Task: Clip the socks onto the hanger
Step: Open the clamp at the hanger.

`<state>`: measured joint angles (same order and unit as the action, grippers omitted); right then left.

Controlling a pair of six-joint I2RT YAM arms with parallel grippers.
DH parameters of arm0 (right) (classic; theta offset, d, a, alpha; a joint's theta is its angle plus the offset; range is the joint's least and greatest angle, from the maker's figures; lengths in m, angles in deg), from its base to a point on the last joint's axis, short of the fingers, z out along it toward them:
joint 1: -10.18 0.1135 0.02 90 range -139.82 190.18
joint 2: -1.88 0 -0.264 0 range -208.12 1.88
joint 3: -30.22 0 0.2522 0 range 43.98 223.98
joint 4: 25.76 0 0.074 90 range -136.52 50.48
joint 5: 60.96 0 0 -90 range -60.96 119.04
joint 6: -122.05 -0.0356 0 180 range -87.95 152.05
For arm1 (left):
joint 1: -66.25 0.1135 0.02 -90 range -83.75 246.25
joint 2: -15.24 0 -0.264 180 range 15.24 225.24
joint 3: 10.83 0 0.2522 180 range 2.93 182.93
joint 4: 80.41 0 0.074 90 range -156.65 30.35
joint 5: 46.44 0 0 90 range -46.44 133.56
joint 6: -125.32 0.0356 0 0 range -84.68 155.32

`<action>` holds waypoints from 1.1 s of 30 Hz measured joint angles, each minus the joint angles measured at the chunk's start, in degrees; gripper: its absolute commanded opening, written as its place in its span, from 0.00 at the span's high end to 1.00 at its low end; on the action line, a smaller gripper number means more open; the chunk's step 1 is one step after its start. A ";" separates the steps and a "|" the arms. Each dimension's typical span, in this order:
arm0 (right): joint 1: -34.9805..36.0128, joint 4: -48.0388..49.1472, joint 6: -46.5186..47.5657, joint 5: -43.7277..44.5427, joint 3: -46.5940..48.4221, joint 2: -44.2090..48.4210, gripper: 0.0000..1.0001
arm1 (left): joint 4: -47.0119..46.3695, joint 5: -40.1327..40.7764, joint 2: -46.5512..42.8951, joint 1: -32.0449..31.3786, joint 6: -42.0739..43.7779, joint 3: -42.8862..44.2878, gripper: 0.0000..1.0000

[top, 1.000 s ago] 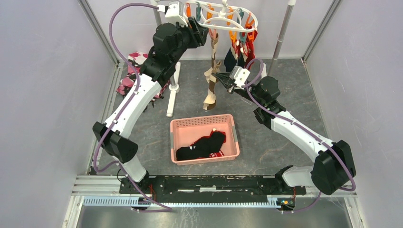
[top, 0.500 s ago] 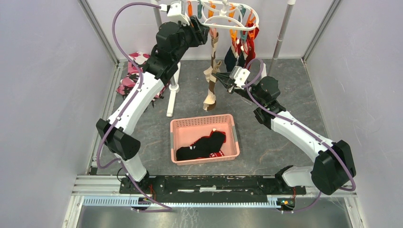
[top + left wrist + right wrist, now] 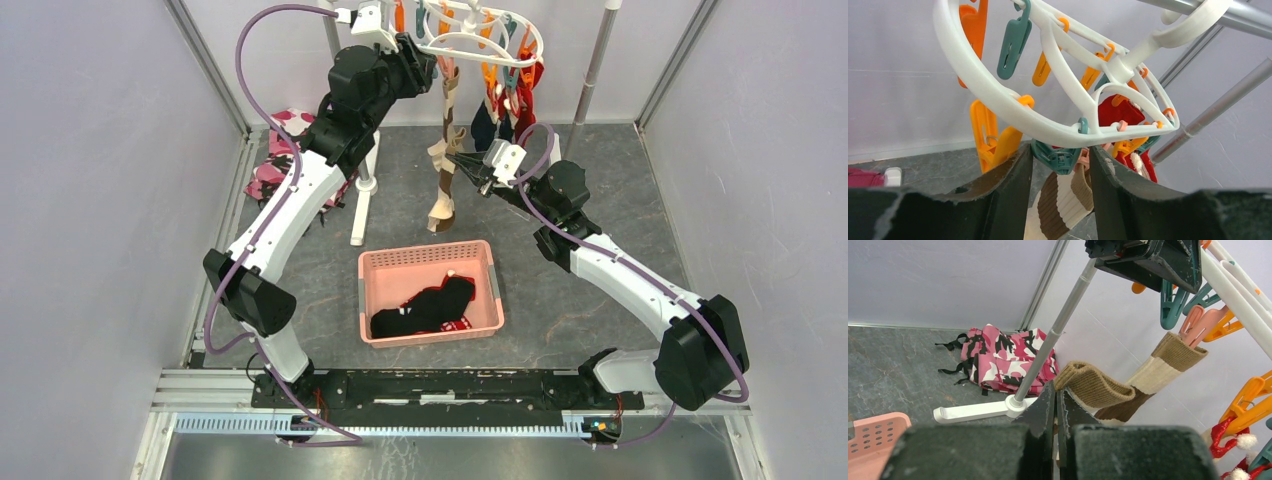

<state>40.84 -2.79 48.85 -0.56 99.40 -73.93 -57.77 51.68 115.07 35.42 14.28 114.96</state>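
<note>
Grey table: same as 1 s earlier. L arm had barely shifted since then, elbow drawn in a bit. R arm hadn't moved. Pink tray sat at 6 o'clock of centre, unchanged, w/ black socks inside. Camo backpack lay at 10 o'clock, beside the rack pole.

Hanger hung at 12 o'clock and had been nudged up nearer the frame edge vs. 1 s ago. Red sock and navy sock were clipped on its 3 o'clock side. Striped beige/brown sock hung from its 6 o'clock side, toe down, as before.

R gripper stayed clamped on the cuff of a second, matching sock, jaws closed tight on the fabric. L gripper was up under the ring, fingers apart either side of a teal clip. Couldn't tell if they squeezed the clip or only flanked it.
</note>
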 measured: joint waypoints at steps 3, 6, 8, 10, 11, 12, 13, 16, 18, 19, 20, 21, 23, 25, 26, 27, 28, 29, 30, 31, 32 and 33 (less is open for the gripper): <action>0.00 0.00 0.00 0.02 0.00 0.00 1.00 | -0.02 0.17 0.02 0.00 0.39 0.00 0.52; 0.00 0.00 0.00 0.02 0.00 0.00 1.00 | -0.02 0.35 0.04 0.00 0.57 0.02 0.55; 0.00 0.00 0.00 0.02 0.00 0.00 1.00 | -0.02 0.37 0.07 0.00 0.59 0.11 0.59; 0.00 0.00 0.00 0.02 0.00 0.00 1.00 | -0.07 0.37 0.09 0.00 0.61 0.15 0.60; 0.00 0.00 0.00 0.02 0.00 0.00 1.00 | -0.07 0.37 0.11 0.00 0.61 0.15 0.60; 0.00 0.00 0.00 0.02 0.00 0.00 1.00 | -0.07 0.37 0.11 0.00 0.61 0.15 0.60; 0.00 0.00 0.00 0.02 0.00 0.00 1.00 | -0.07 0.37 0.11 0.00 0.61 0.15 0.61; 0.00 0.00 0.00 0.02 0.00 0.00 1.00 | -0.09 0.37 0.11 0.00 0.61 0.15 0.61; 0.00 0.00 0.00 0.02 0.00 0.00 1.00 | -0.09 0.37 0.11 0.00 0.61 0.15 0.61; 0.00 0.00 0.00 0.02 0.00 0.00 1.00 | -0.11 0.37 0.11 0.00 0.61 0.15 0.63; 0.00 0.00 0.00 0.02 0.00 0.00 1.00 | -0.13 0.39 0.11 0.00 0.61 0.15 0.65; 0.00 0.00 0.00 0.02 0.00 0.00 1.00 | -0.20 0.37 0.11 0.00 0.61 0.15 0.68; 0.00 0.00 0.00 0.02 0.00 0.00 1.00 | -0.26 0.37 0.11 0.00 0.61 0.15 0.73; 0.00 0.00 0.00 0.02 0.00 0.00 1.00 | -0.33 0.37 0.11 0.00 0.61 0.15 0.76; 0.00 0.00 0.00 0.00 0.00 0.00 1.00 | -0.35 0.37 0.11 0.00 0.61 0.15 0.77; 0.00 0.00 0.00 0.02 0.00 0.00 1.00 | -0.35 0.39 0.11 0.00 0.61 0.15 0.77; 0.00 0.00 0.00 0.02 0.00 0.00 1.00 | -0.35 0.37 0.11 0.00 0.61 0.15 0.79; 0.00 0.00 0.04 0.00 0.00 0.00 1.00 | -0.35 0.37 0.11 0.00 0.61 0.15 0.81; 0.11 0.00 0.17 0.00 0.00 0.00 1.00 | -0.35 0.39 0.11 0.00 0.61 0.15 0.84; 0.26 0.00 0.28 0.00 0.00 0.00 1.00 | -0.35 0.39 0.11 0.00 0.61 0.15 0.85; 0.44 -0.02 0.52 0.02 0.02 0.00 1.00 | -0.35 0.39 0.09 0.00 0.61 0.15 0.86; 0.63 -0.24 0.83 0.02 0.07 0.00 1.00 | -0.35 0.39 0.11 0.00 0.61 0.15 0.90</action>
<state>41.47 -3.03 49.68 -0.54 99.46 -73.93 -58.12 52.07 115.18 35.42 14.89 115.11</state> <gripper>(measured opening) 0.010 0.370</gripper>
